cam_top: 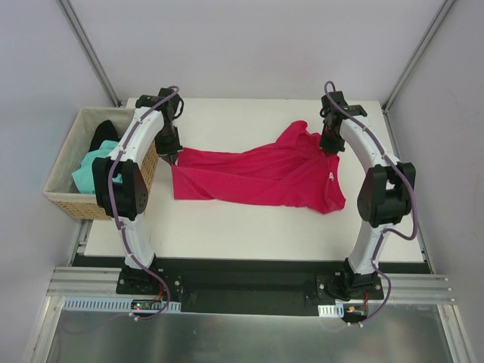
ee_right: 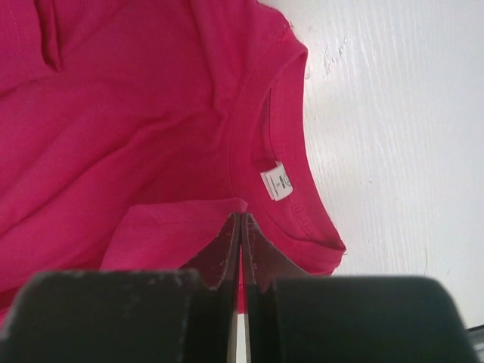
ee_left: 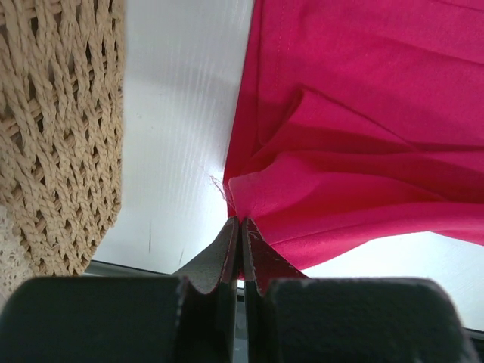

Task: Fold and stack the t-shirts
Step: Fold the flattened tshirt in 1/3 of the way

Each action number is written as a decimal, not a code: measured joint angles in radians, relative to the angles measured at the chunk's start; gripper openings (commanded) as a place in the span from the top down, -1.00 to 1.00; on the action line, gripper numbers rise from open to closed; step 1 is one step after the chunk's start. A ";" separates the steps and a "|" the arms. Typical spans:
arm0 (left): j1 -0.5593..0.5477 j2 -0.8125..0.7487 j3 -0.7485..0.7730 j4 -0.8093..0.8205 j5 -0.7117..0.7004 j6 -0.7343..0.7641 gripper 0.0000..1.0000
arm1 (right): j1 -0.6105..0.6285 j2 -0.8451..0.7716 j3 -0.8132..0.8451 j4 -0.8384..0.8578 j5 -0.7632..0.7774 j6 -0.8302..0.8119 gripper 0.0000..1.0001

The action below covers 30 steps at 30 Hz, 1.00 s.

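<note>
item 1: crimson t-shirt [cam_top: 257,178]. lies spread and creased across the middle of the tabletop [cam_top: 249,227] in the top view, running from centre left to centre right of the frame. its right end rises in a bunched peak toward the upper right.

item 1, detail: collar [ee_right: 249,151] with a small white label [ee_right: 276,182] inside it. in the right wrist view it sits just above and right of the finger tips. bare tabletop [ee_right: 393,113] fills the right side of that frame.

item 2: left claw [cam_top: 172,157]. sits at the shirt's upper left corner in the top view. in the left wrist view its fingers are pressed together at [ee_left: 240,221], pinching a puckered edge of the crimson t-shirt [ee_left: 363,136], which fans away to the upper right of the frame.

item 3: right claw [cam_top: 330,147]. sits at the shirt's upper right end in the top view. in the right wrist view its fingers are pressed together at [ee_right: 240,218], clamped on a fold of the crimson t-shirt [ee_right: 136,136] just below the collar.

item 4: wicker basket [cam_top: 64,198]. stands at the left edge of the top view, just beside the left arm. its woven wall [ee_left: 60,113] fills the left of the left wrist view, with a strip of tabletop [ee_left: 181,113] between it and the shirt.

item 5: mint-green t-shirt [cam_top: 87,170]. in the basket, draped at its near side.

item 6: black t-shirt [cam_top: 103,134]. in the basket, behind the mint-green one.
</note>
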 measured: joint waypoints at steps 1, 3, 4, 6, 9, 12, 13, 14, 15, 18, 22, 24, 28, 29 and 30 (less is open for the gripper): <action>0.000 0.008 0.008 -0.002 0.000 0.000 1.00 | -0.001 0.019 0.018 0.000 -0.002 -0.005 0.98; 0.000 0.023 0.024 -0.004 0.000 0.000 1.00 | -0.003 0.051 0.053 -0.008 -0.006 -0.013 0.98; 0.000 0.029 0.030 -0.005 0.000 0.000 1.00 | -0.004 0.067 0.071 -0.008 -0.008 -0.016 0.98; 0.000 0.044 0.046 -0.006 0.000 0.000 1.00 | -0.005 0.091 0.095 -0.010 -0.014 -0.020 0.97; 0.000 0.064 0.064 -0.010 0.000 0.000 1.00 | -0.007 0.120 0.116 -0.013 -0.022 -0.027 0.98; 0.000 0.084 0.080 -0.015 0.000 0.000 1.00 | -0.010 0.149 0.132 -0.014 -0.029 -0.033 0.98; 0.001 0.089 0.084 -0.017 0.000 0.000 1.00 | -0.011 0.156 0.137 -0.016 -0.031 -0.035 0.97; 0.001 0.095 0.089 -0.020 0.000 0.000 1.00 | -0.012 0.165 0.142 -0.016 -0.032 -0.037 0.98; 0.001 0.100 0.095 -0.023 0.000 0.000 1.00 | -0.013 0.173 0.146 -0.018 -0.035 -0.038 0.98; 0.001 0.106 0.104 -0.026 0.000 0.002 1.00 | -0.015 0.195 0.161 -0.021 -0.045 -0.040 0.97; 0.002 0.110 0.113 -0.030 0.000 0.002 1.00 | -0.016 0.227 0.189 -0.026 -0.058 -0.045 0.98; 0.003 0.114 0.116 -0.030 0.000 0.002 1.00 | -0.017 0.238 0.203 -0.028 -0.060 -0.047 0.98; 0.003 0.122 0.124 -0.032 0.000 0.002 1.00 | -0.018 0.255 0.237 -0.035 -0.064 -0.055 0.98; 0.003 0.126 0.129 -0.033 0.000 0.003 1.00 | -0.019 0.259 0.247 -0.039 -0.066 -0.057 0.98; 0.003 0.129 0.133 -0.032 0.000 0.003 1.00 | -0.020 0.266 0.264 -0.045 -0.066 -0.061 0.98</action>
